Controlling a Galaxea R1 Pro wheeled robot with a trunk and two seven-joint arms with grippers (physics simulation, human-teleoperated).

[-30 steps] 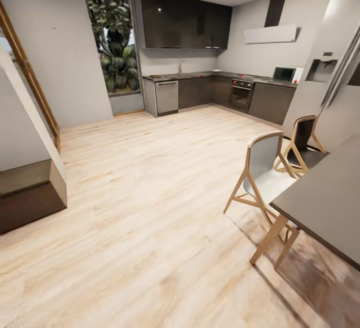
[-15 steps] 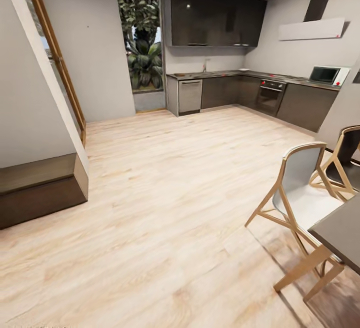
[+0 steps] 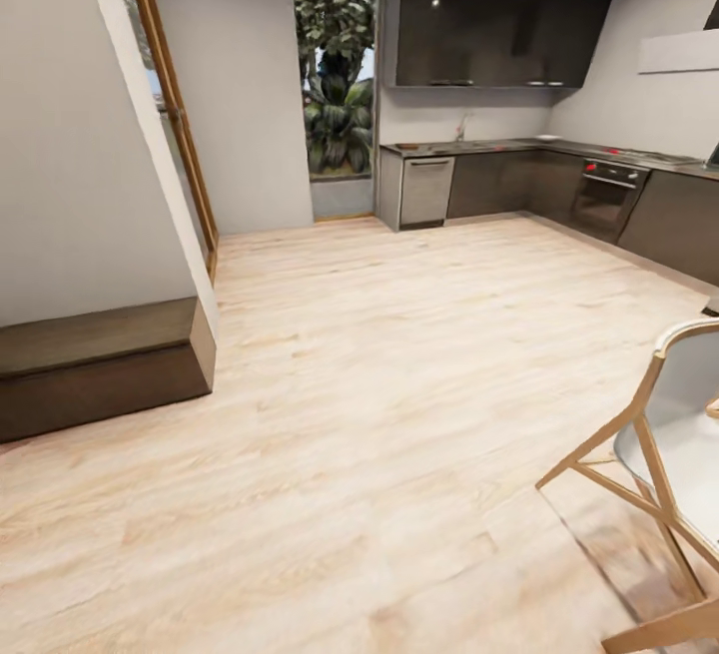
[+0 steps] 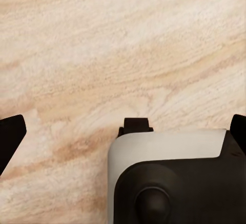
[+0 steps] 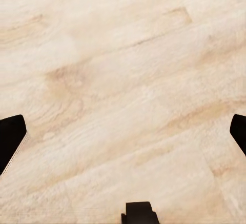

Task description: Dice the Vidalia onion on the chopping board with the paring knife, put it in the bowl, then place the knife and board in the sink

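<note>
Wood floor ahead, kitchen counter far off. Already moving, most of the task left. Both claws wide, empty.

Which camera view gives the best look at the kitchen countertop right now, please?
The head view: the countertop runs along the far wall above the lower cabinets, small and distant. Both wrist views look down at the wood floor between open fingertips.

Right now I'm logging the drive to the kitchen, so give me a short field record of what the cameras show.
location: light wood floor, facing the kitchen
countertop: far across the room
nearby: chair at right, wooden step at left
left end effector: open, empty, over floor
right end effector: open, empty, over floor
</note>
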